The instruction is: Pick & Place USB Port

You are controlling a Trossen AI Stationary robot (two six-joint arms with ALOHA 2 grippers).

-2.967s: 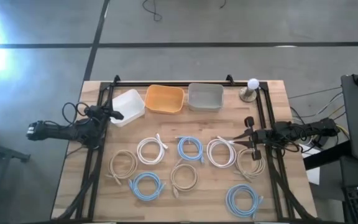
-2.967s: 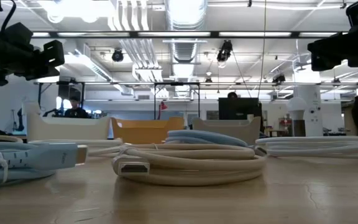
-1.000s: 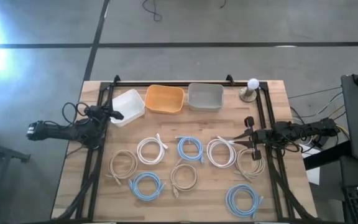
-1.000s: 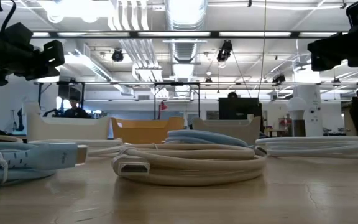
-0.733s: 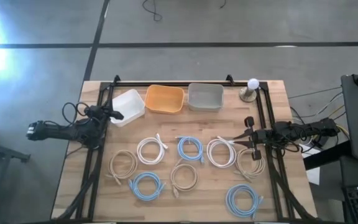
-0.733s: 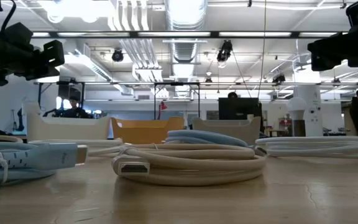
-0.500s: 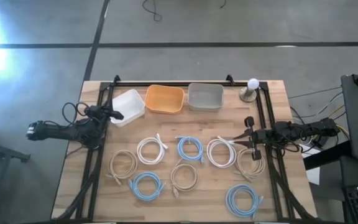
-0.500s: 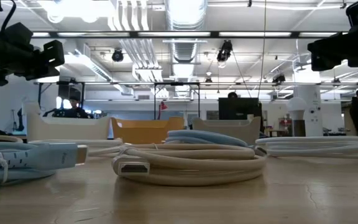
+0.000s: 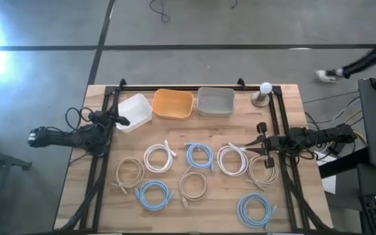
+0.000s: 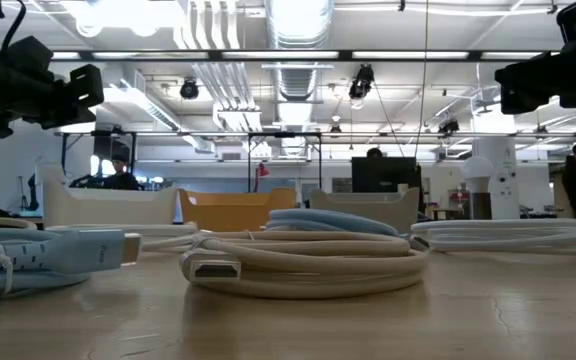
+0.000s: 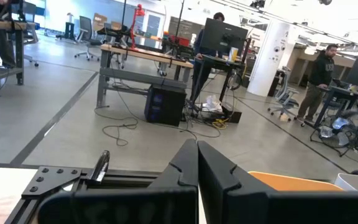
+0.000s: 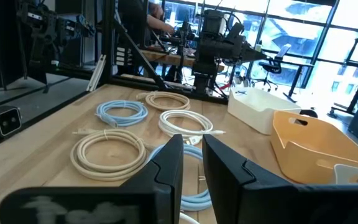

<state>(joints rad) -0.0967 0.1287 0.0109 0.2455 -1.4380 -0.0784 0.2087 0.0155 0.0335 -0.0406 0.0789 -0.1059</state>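
Your left arm lay stretched flat at the table's nine o'clock edge, reaching inward, with the left gripper (image 9: pixel 121 120) just beside the white bin (image 9: pixel 134 111). Its fingers (image 11: pixel 185 168) were pressed together, holding nothing.

Your right arm came in level from three o'clock. The right gripper (image 9: pixel 258 146) hung over the rim of a white coiled cable (image 9: pixel 232 160), with a beige coiled cable (image 9: pixel 262 172) just beside it toward five o'clock. Its fingers (image 12: pixel 169 163) stood a narrow gap apart and gripped nothing.

The USB cables were all lying on the wooden table (image 9: pixel 305 215), none lifted. You had another white coil (image 9: pixel 159 158), a light blue coil (image 9: pixel 200 156), two more beige ones (image 9: pixel 129 172) (image 9: pixel 192 185) and two blue ones (image 9: pixel 154 194) (image 9: pixel 256 210) spread across the middle and toward six o'clock.

At twelve o'clock the white bin, an orange bin (image 9: pixel 172 104) and a grey bin (image 9: pixel 215 101) sat in a row, each touching its neighbour. A small white-topped knob on a round base (image 9: pixel 262 95) stood toward one o'clock.
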